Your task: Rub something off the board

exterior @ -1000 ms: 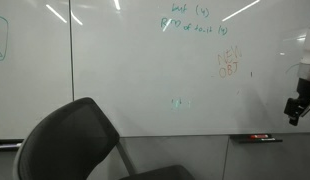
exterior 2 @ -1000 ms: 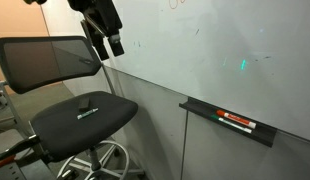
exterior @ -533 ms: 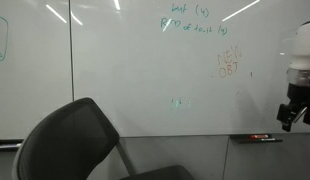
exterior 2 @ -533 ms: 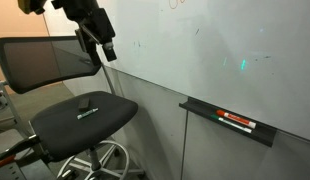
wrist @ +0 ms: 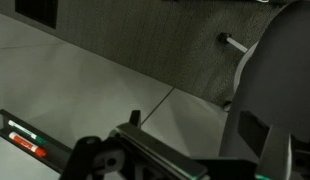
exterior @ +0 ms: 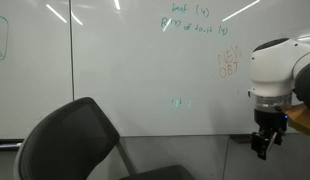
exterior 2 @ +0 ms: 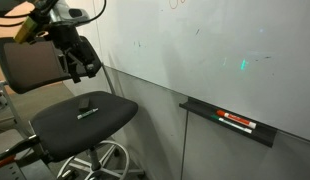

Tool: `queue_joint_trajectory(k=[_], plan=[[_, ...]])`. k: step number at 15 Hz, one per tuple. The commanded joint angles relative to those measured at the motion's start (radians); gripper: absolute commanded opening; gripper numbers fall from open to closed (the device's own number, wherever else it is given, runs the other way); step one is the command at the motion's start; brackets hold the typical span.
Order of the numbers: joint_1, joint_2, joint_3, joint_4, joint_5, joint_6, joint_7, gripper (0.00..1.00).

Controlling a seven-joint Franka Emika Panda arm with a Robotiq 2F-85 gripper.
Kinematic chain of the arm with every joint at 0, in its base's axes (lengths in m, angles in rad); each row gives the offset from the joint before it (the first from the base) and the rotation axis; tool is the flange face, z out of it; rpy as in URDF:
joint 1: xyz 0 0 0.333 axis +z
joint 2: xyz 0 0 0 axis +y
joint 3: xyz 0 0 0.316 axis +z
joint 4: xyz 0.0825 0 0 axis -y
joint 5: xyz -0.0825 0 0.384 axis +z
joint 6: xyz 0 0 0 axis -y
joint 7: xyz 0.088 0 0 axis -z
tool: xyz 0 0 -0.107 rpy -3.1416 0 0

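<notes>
Gripper [exterior: 261, 150] hangs low at the glossy white board's [exterior: 125, 70] edge, well apart from the scribble [exterior: 179, 103].
In an exterior view, the faint teal scribble sits mid-board above a dark chair [exterior: 70, 140]. In an exterior view, a narrow dark tray [exterior 2: 200, 110] under the board holds markers [exterior 2: 236, 122]; the jaws are apart. Wrist view: the tray [wrist: 3, 118] holds a green-marked and a red marker.
</notes>
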Motion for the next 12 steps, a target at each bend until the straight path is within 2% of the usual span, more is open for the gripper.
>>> queue_joint_trajectory(k=[1, 7, 12], plan=[[0.040, 0.182, 0.024, 0.115, -0.074, 0.017, 0.068, 1.00], [0.171, 0.448, -0.006, 0.280, -0.149, 0.009, 0.111, 1.00], [0.289, 0.615, -0.066, 0.404, -0.163, 0.065, 0.051, 1.00]])
